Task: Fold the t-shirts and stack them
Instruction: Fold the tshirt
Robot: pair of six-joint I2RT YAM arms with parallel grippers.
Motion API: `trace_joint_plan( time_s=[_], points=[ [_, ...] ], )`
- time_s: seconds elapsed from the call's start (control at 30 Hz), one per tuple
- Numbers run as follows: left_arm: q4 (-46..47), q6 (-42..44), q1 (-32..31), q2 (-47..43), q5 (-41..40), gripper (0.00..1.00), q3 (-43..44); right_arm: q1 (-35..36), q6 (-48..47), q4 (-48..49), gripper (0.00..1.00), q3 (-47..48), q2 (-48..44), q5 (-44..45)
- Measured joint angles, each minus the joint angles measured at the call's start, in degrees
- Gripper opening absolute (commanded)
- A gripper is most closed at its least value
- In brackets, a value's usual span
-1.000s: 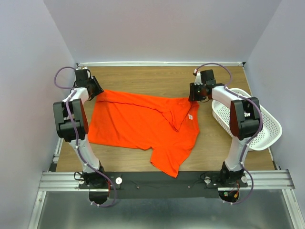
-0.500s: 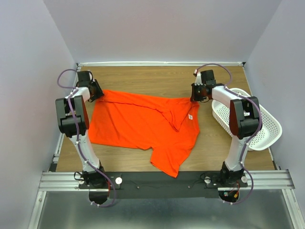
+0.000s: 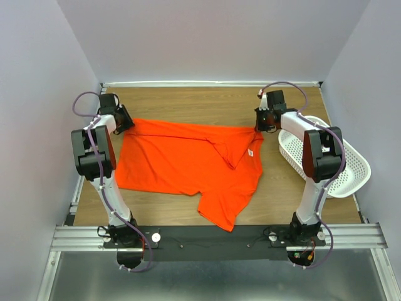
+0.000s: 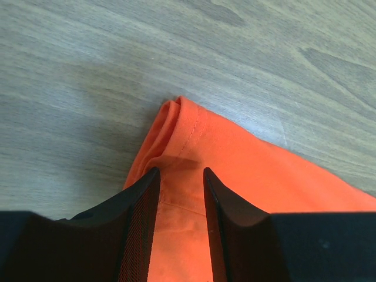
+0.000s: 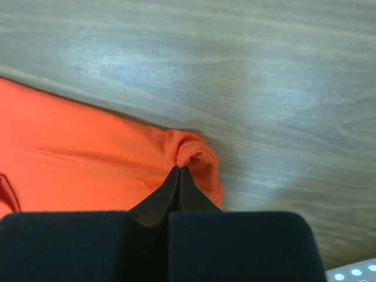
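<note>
Right wrist: right hand [image 5: 179, 171] now pinched shut on t-shirt [image 5: 88, 147] corner.

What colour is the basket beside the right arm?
White: the basket is perforated plastic, seen best in the top external view.

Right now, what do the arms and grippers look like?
Left arm and right arm: white links, bulky black joint housings, a lavender cable looping by each wrist. Left gripper and right gripper: matte black tapered fingers; the left's inner pads show a fine mesh texture.
</note>
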Motion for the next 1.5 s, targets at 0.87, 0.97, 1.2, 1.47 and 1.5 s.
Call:
trace_joint_plan(
  time_s=[0.87, 0.97, 1.2, 1.47, 1.5],
  points=[
    [0.4, -1.2, 2.1, -20.1, 1.9, 0.66, -1.6, 6.2, -15.6, -0.5, 0.68, 1.0, -11.8, -25.5],
    [3.8, -1.1, 2.1, -28.6, 1.6, 0.67, -8.5, 11.4, -14.9, -1.0, 0.55, 1.4, -7.8, -29.1],
    [7.3, 1.0, 2.2, -51.8, 1.8, 0.69, -26.9, 13.0, -10.3, -3.2, 0.52, 4.3, 1.7, -29.1],
    [10.3, 3.2, 1.9, -64.8, 2.4, 0.7, -34.5, 12.4, -8.1, -3.8, 0.52, 8.6, 6.1, -26.3],
    [10.2, 3.3, 1.8, -65.0, 2.5, 0.7, -34.8, 12.4, -7.9, -4.0, 0.52, 9.1, 6.8, -25.8]
  ],
)
